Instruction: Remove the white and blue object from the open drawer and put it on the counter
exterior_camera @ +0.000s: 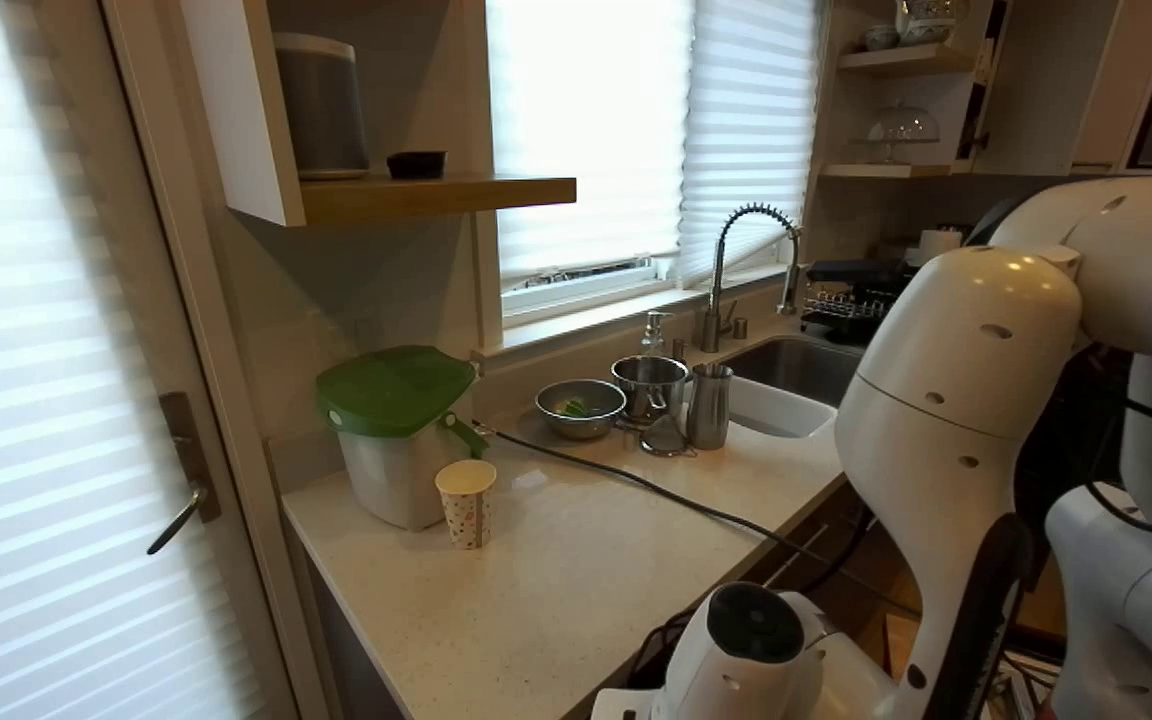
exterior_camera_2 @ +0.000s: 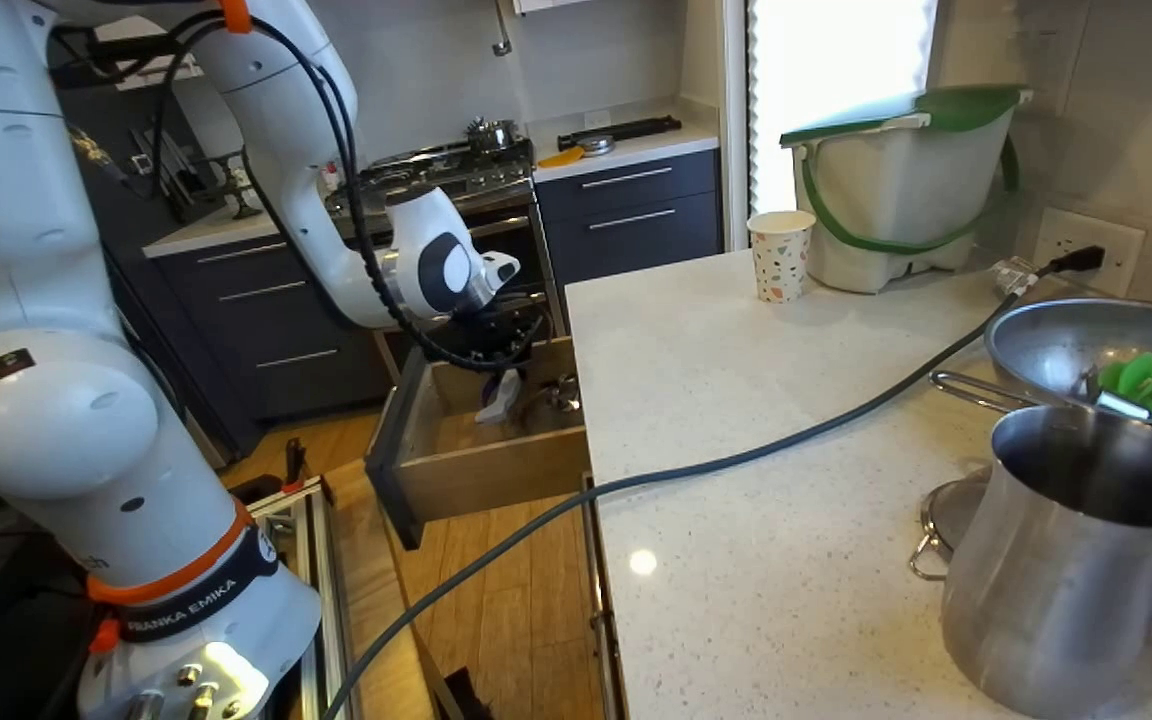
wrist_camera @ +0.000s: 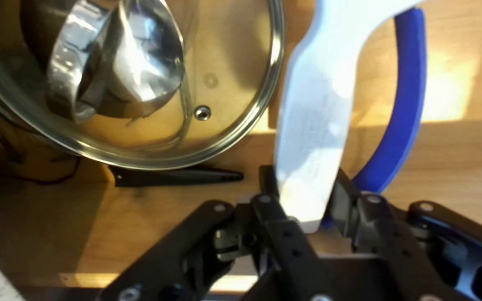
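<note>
The white and blue object is in the open drawer. In the wrist view its white part tapers toward my gripper, and a curved blue band runs on its right side, passing behind the right finger. The fingers sit close against both sides of the white narrow end, shut on it. In an exterior view the white part shows below my gripper, inside the drawer. The counter is beside the drawer. The object and the fingers are out of view in an exterior view that shows the counter.
In the drawer a glass lid with shiny metal pieces lies left of the object, with a black tool beside it. On the counter stand a paper cup, a green-lidded container, and a metal pitcher. A black cable crosses it.
</note>
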Robot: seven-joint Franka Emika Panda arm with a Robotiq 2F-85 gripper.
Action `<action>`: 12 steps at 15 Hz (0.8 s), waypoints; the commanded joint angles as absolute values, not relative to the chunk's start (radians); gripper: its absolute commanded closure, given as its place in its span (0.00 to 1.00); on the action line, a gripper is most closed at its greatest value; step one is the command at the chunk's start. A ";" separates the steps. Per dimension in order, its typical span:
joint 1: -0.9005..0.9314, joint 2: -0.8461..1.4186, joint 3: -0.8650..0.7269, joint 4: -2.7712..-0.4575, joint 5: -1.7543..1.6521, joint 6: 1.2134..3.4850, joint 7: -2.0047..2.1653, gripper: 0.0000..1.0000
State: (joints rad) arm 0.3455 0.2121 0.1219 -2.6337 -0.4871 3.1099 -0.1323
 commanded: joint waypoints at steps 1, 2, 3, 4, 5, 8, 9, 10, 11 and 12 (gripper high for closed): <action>0.256 0.050 0.243 -2.706 -0.349 3.025 -0.169 0.91; 0.245 0.019 0.254 -2.712 -0.306 3.008 -0.175 0.91; 0.238 -0.023 0.262 -2.711 -0.257 2.975 -0.181 0.91; 0.236 -0.058 0.259 -2.709 -0.209 2.950 -0.195 0.91; 0.238 -0.097 0.241 -2.706 -0.182 2.915 -0.202 0.91; 0.247 -0.071 0.229 -2.671 -0.182 2.915 -0.200 0.66; 0.246 -0.097 0.224 -2.673 -0.172 2.898 -0.205 0.66; 0.245 -0.112 0.223 -2.676 -0.170 2.893 -0.204 0.66; 0.246 -0.117 0.222 -2.679 -0.169 2.893 -0.204 0.66; 0.246 -0.118 0.222 -2.681 -0.169 2.893 -0.204 0.91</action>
